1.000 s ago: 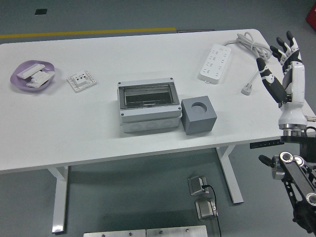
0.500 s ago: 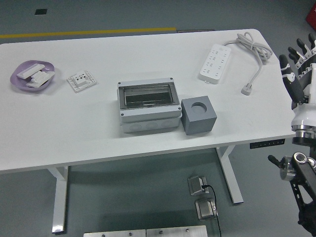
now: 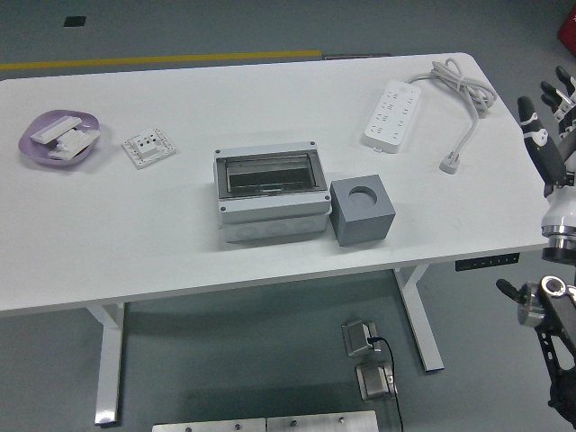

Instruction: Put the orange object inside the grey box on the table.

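A light grey box (image 3: 270, 192) with a dark clear lid sits at the table's middle, and the lid looks closed. Touching its right side is a darker grey cube (image 3: 362, 210) with a round hole in its top. No orange object shows anywhere in the head view. My right hand (image 3: 551, 126) hangs at the picture's right edge, off the table's right end, partly cut off, fingers spread and holding nothing. The left arm is out of sight.
A white power strip (image 3: 394, 113) with its cable (image 3: 466, 88) and plug lies at the back right. A white socket plate (image 3: 148, 147) and a purple dish (image 3: 58, 136) holding white parts sit at the left. The table's near edge (image 3: 270, 281) runs below the boxes.
My right hand has drifted to the right, off the table's end and partly out of the picture. Everything on the table has stayed put.
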You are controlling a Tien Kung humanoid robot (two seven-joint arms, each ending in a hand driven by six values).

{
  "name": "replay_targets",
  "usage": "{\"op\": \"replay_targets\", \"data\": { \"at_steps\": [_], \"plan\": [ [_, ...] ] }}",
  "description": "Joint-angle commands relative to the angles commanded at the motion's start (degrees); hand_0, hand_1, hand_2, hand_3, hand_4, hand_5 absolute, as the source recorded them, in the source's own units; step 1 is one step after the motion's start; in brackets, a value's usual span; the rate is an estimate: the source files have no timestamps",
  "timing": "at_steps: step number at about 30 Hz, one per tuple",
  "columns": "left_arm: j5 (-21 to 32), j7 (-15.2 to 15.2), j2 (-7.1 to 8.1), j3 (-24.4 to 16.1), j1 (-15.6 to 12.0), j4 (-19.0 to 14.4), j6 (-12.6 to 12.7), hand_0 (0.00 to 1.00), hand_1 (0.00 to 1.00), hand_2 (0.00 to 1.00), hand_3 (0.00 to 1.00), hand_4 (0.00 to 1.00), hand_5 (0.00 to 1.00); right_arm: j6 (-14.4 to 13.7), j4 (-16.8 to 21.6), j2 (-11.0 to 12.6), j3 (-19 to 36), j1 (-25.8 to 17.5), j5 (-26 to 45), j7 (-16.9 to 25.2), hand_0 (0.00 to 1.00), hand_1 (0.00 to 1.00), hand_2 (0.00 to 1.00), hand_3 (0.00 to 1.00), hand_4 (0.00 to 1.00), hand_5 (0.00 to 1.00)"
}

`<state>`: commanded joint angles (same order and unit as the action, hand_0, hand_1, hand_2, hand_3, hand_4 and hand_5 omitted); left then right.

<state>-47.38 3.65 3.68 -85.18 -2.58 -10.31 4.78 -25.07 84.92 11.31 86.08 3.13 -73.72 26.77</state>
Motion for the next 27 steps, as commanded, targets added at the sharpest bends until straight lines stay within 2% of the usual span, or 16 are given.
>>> {"op": "replay_targets", "data": {
  "at_steps": [27],
  "plan": [
    [0.5,-0.1,-0.06,0.0,0.1,0.0,0.4,0.640,0.687,0.709,0.799,0.671,0.884,-0.7,0.5,0.0,0.6,-0.3,-1.4,-0.5,0.820,0.807,0.856,0.945,0.931,0.514]
  ]
}}
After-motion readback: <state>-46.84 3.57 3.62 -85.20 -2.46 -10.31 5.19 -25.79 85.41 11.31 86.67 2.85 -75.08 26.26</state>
